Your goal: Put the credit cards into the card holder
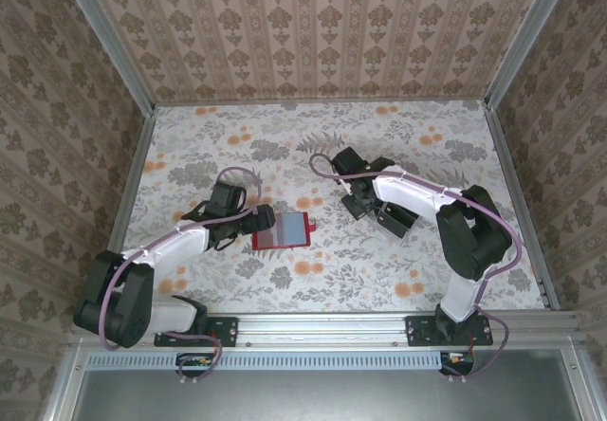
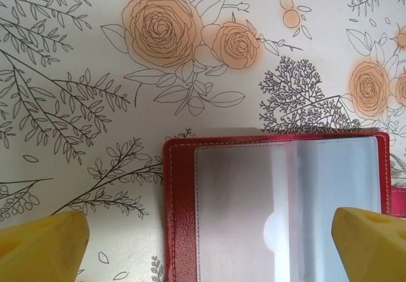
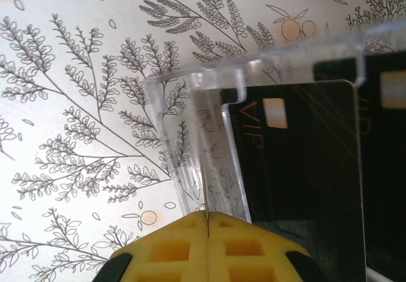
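while the left hand (image 2: pixel 206 247) hung wide open over the red card holder (image 2: pixel 181 218), which lay unfolded on the table (image 2: pixel 95 72), the right hand (image 3: pixel 208 220) was pressed shut at the wall of the clear tray (image 3: pixel 184 129), just beside a black credit card (image 3: pixel 298 161); whether it pinched anything was unclear.

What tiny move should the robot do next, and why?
Probably lift the right fingers a little. They are shut at the edge of the clear tray, beside a black card, and lifting should show whether a card comes free. The red wallet lies open, ready for it.
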`<action>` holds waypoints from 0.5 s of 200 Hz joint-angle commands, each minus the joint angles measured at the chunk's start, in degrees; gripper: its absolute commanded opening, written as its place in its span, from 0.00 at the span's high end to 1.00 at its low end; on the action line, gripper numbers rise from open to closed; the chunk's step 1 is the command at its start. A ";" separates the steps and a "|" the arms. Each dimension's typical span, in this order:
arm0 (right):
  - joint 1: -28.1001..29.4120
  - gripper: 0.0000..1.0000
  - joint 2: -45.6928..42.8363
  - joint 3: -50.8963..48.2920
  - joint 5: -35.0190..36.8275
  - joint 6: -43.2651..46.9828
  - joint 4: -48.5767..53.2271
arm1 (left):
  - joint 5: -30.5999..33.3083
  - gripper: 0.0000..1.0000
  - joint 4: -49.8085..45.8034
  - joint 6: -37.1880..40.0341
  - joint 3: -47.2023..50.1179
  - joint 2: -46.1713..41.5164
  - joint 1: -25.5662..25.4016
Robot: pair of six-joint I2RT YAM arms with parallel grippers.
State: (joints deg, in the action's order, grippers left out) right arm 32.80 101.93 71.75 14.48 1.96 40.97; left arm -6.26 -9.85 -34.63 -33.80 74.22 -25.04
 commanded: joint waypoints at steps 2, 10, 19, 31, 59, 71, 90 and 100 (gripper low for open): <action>0.25 1.00 -3.76 2.56 -1.81 2.43 1.83 | -0.42 0.00 -0.73 1.79 -2.52 0.19 0.14; 0.25 1.00 -4.24 3.22 -2.69 2.31 2.62 | -0.27 0.00 -1.07 1.93 -2.84 0.01 0.12; 0.24 1.00 -4.94 3.77 -3.60 1.97 3.27 | -0.03 0.00 -1.42 2.23 -3.02 -0.19 0.14; 0.29 1.00 -6.12 4.14 -4.58 1.27 3.72 | 0.35 0.00 -1.95 2.37 -3.37 -0.37 0.14; 0.42 1.00 -9.10 5.22 -6.36 -2.23 4.82 | 1.15 0.00 -3.44 3.24 -4.07 -0.80 0.23; 0.72 1.00 -10.49 5.62 -8.80 -4.74 4.58 | 1.59 0.00 -4.43 3.72 -4.28 -1.02 0.23; 2.09 1.00 -12.52 5.52 -14.01 -10.24 2.22 | 2.47 0.00 -5.95 4.62 -4.43 -1.43 0.25; 3.29 1.00 -13.21 5.06 -16.06 -13.84 0.01 | 3.09 0.00 -7.05 5.20 -4.42 -1.67 0.10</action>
State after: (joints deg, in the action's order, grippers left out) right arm 33.71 91.50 75.83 5.85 -3.22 42.89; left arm -5.23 -12.69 -32.18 -36.80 74.13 -25.04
